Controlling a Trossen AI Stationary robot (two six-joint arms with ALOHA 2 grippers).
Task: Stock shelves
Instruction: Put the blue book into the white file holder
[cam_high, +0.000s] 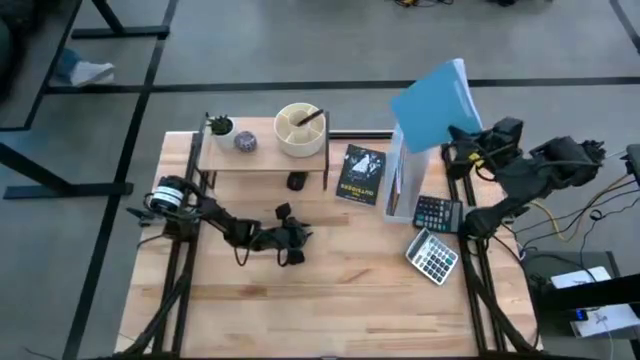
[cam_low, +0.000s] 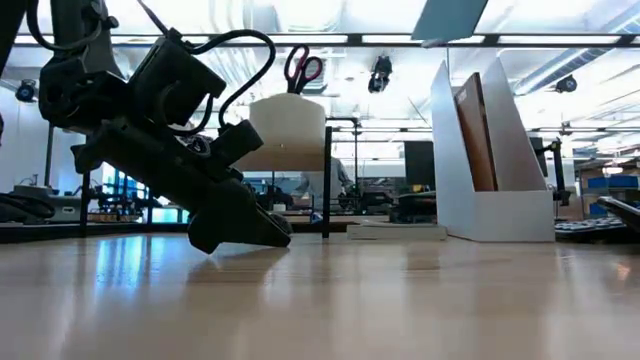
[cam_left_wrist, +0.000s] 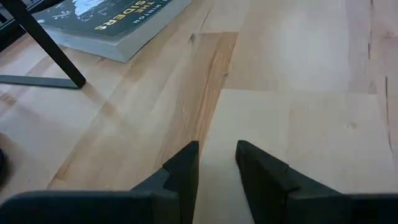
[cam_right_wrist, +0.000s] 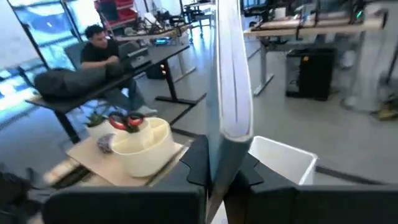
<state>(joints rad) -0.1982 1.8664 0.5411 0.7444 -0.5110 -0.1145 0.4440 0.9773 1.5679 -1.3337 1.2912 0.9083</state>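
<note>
The shelves stand at the table's far left. Their wood top carries a small plant, a small grey item and a white organiser bowl with scissors. My right gripper is shut on a blue book, held in the air above the white file holder. A dark book lies flat on the table beside the holder. My left gripper hovers low over bare wood in front of the shelves, fingers a little open, nothing between them. My right gripper pinches the blue book between its two fingers, at the book's lower edge. The fingers come from the table's right side. The book stands up from the fingers edge-on, tilted, lifted clear above the file holder.
Two calculators lie near the table's right edge, in front of the file holder. A small black object sits under the shelves. Bare wood fills the table's near half. A person sits at a desk beyond the table.
</note>
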